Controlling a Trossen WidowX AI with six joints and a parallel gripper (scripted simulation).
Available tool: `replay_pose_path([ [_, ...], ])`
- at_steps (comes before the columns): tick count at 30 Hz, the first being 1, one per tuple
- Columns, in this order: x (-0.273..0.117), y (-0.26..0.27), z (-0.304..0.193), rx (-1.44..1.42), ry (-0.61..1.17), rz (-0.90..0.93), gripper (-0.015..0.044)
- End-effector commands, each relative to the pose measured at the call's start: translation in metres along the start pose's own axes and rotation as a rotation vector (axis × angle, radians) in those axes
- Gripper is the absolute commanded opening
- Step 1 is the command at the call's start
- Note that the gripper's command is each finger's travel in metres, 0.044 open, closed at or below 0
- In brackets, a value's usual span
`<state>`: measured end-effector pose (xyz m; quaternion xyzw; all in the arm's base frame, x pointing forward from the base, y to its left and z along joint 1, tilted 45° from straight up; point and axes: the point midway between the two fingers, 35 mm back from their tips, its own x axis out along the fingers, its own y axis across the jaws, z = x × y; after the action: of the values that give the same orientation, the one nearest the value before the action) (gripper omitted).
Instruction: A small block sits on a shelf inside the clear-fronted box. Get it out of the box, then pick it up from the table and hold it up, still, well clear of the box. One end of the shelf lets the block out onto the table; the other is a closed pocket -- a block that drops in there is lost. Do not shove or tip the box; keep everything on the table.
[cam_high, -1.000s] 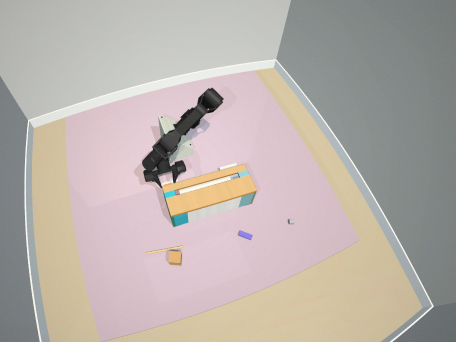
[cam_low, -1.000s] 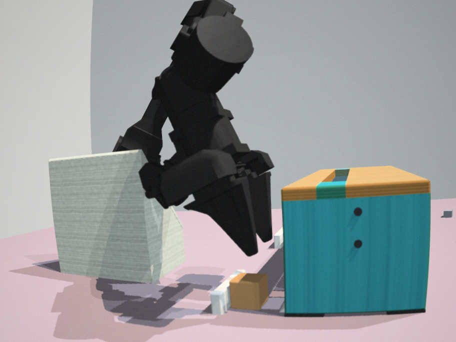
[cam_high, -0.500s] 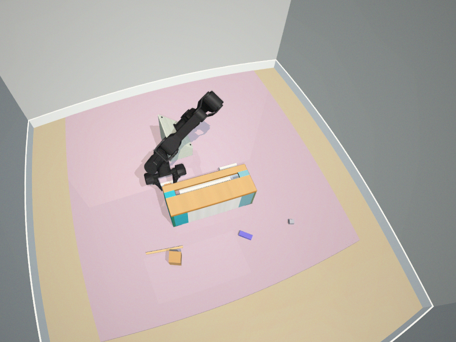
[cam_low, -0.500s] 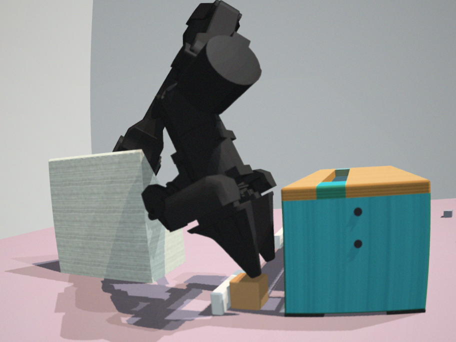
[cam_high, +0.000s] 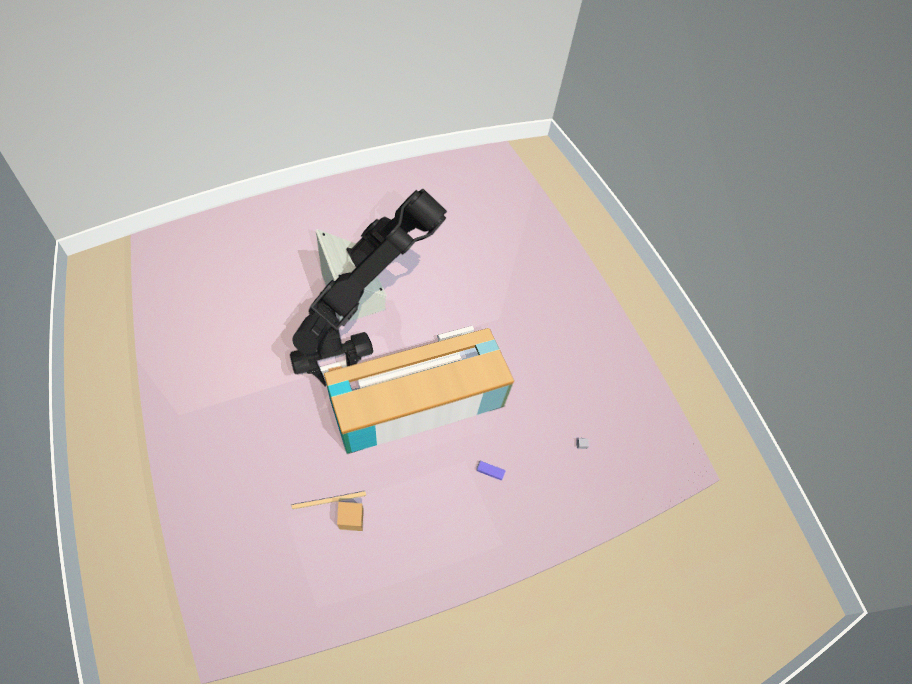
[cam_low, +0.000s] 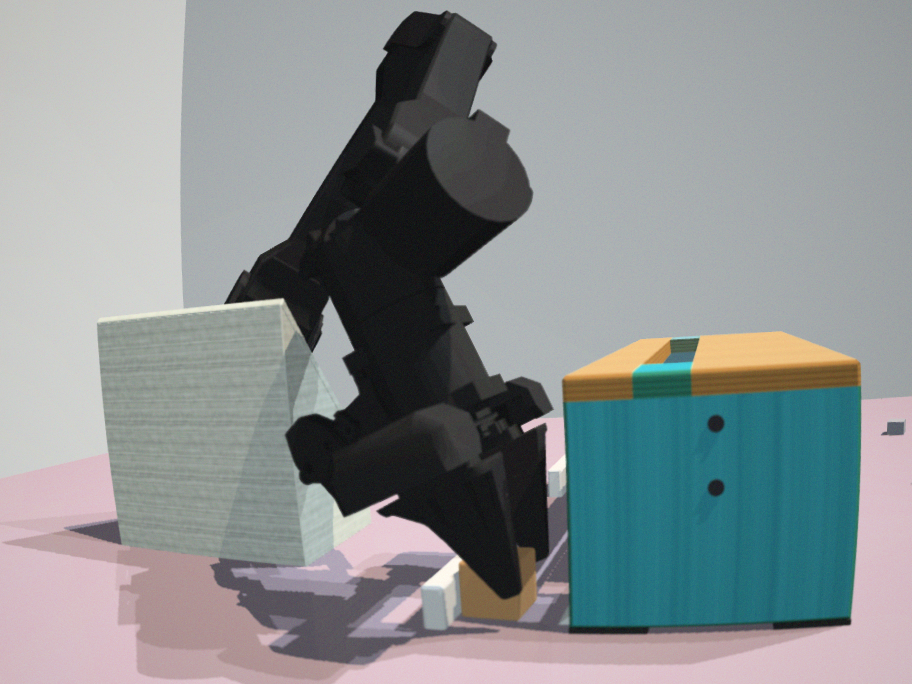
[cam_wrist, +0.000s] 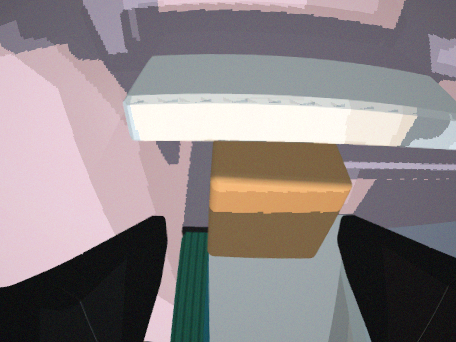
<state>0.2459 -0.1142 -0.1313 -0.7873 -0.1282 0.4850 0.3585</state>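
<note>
The small orange block (cam_low: 482, 600) (cam_wrist: 277, 200) is out of the box, on the table beside its back wall and against a low white strip (cam_high: 332, 365) (cam_low: 434, 607) (cam_wrist: 250, 122). My gripper (cam_low: 524, 574) (cam_wrist: 255, 230) is open and low, with a finger on each side of the block in the wrist view and gaps to both. In the exterior view the near fingertip overlaps the block. The box (cam_high: 427, 391) (cam_low: 710, 559) stands upright close beside the fingers. In the top view the block is hidden and the fingertips are partly hidden.
A second white strip (cam_high: 456, 333) (cam_low: 557, 478) lies along the box's back. A pale wedge (cam_high: 332, 257) (cam_low: 198, 434) stands by the arm. Beyond the box's front are a larger orange block (cam_high: 350, 514), a thin stick (cam_high: 316, 502), a purple block (cam_high: 490, 470) and a grey cube (cam_high: 582, 443) (cam_low: 895, 427).
</note>
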Motion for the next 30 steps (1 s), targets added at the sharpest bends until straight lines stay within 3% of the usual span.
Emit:
replay_pose_path([
  [1,0.005,-0.002,0.003,0.004,0.002,-0.006,0.0285],
  [7,0.011,-0.002,0.007,0.004,0.002,-0.007,0.0285],
  [14,0.011,-0.002,0.007,0.004,0.002,-0.007,0.0101],
  [16,0.011,-0.002,0.007,0.004,0.002,-0.007,0.0088],
  [19,0.005,-0.001,0.003,0.004,0.002,-0.005,0.0009],
  [30,-0.046,0.0,-0.018,0.001,-0.001,0.0,0.0],
])
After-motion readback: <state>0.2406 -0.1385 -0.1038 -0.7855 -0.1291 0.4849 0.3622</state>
